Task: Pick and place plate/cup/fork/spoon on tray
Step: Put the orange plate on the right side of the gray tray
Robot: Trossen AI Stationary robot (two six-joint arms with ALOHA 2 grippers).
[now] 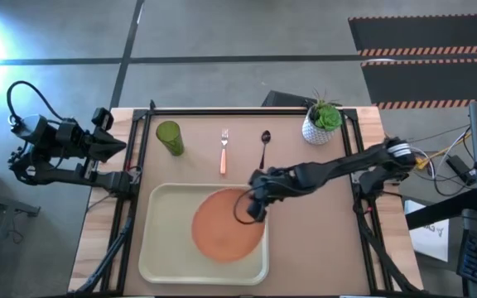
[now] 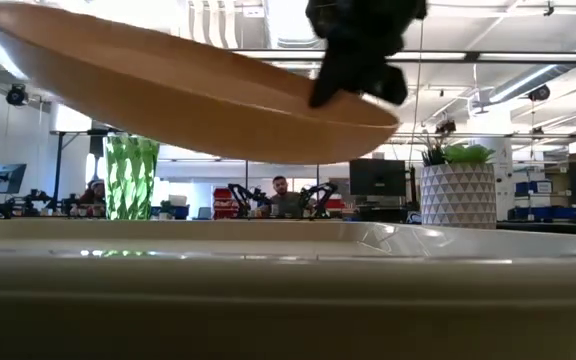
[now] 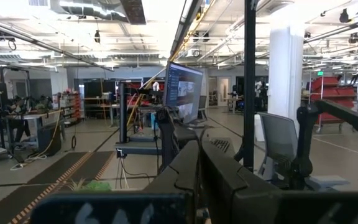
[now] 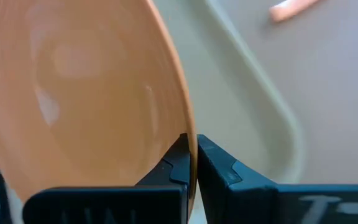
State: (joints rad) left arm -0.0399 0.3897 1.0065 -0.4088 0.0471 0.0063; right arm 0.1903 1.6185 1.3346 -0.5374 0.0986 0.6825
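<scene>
While the plate hangs in the air, the scene reads so, from largest thing to smallest:

Table: brown tabletop [image 1: 313, 215] with the arms mounted at its left and right edges.
Tray: pale cream-green tray [image 1: 160, 240] on the near half of the table, left of centre; its rim fills the foreground of the low view [image 2: 268, 270].
Plate: orange-peach plate [image 1: 222, 228] over the tray's right part, lifted and tilted, clear of the tray floor in the low view [image 2: 168, 90].
Right gripper: right gripper [image 1: 255, 207] at the plate's right edge, fingers [image 4: 179, 163] pinched tight on the plate rim [image 4: 104, 93].
Left gripper: left gripper [image 1: 110, 145] parked off the table's left edge, fingers pressed together on nothing.
Plant pot: white pot [image 1: 316, 130] at the far right.
Cup: green cup [image 1: 169, 137] upright on the table, beyond the tray's far left corner.
Fork: fork [image 1: 224, 151] on the table beyond the tray.
Spoon: spoon [image 1: 264, 147] just right of the fork.
</scene>
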